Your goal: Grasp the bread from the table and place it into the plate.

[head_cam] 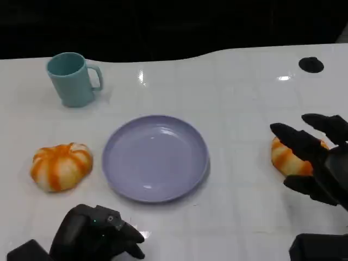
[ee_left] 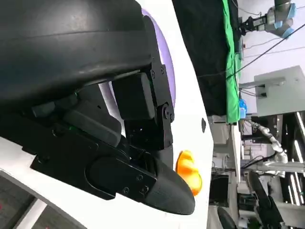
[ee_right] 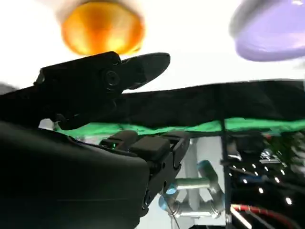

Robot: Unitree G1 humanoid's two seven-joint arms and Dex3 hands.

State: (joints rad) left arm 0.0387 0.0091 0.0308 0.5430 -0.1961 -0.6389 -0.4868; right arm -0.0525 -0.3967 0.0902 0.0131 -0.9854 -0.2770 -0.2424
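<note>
While the right hand (head_cam: 318, 163) hovers at the right edge of the table with its black fingers (head_cam: 296, 138) spread apart and nothing between them, a bread roll (head_cam: 288, 157), orange with pale streaks, lies on the surface just beyond and partly under those fingers; whether any finger touches it cannot be told. In the right wrist view the same roll (ee_right: 102, 28) sits beside the upper finger, with the plate (ee_right: 274, 33) off to one side. The left hand (head_cam: 98, 234) rests low at the near edge of the table, its fingers curled inward around nothing.

A lavender plate (head_cam: 156, 157) stands bare in the middle of the table, between the two hands. A second bread roll (head_cam: 61, 166), striped orange and white, lies to the plate's left, near it but apart. Farther back on the left a teal mug (head_cam: 72, 79) stands upright with its handle turned to the right. A small black round spot (head_cam: 311, 64) sits at the far right of the surface.

The table (head_cam: 239, 98) is glossy white and throws back bright glints of the lights. Beyond its far edge the head view is dark. The wrist views show a black drape with a green cloth (ee_left: 232, 62) behind it, and past that a lit workshop with pale robot arms (ee_left: 271, 19), cables and stands.
</note>
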